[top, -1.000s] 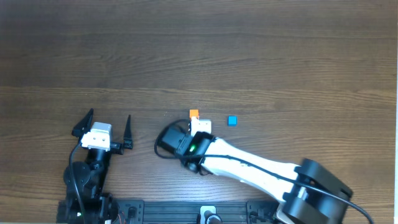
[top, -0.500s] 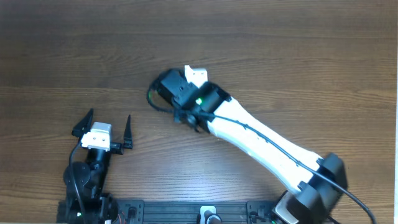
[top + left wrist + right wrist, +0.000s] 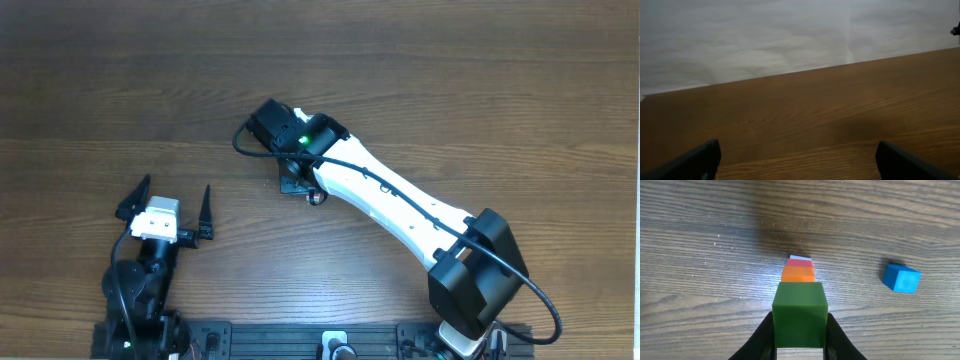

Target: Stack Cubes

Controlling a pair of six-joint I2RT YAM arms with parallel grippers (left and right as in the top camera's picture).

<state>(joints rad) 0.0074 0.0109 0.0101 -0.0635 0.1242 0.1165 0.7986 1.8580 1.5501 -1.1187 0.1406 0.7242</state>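
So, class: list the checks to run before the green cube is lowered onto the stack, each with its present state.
1. Green cube held in right gripper: ok.
2. Stack upright, orange cube over red cube: ok.
3. Green cube centred over the stack: cannot tell.
4. Blue cube apart from the stack: ok.
5. Left gripper open, off to the side: ok.

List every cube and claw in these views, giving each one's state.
green plastic cube: gripped, held off the table.
stack of orange, red and pale cubes: standing upright on the wooden table.
blue plastic cube: lying loose, alone.
right claw: shut on the green plastic cube.
left claw: open, empty.
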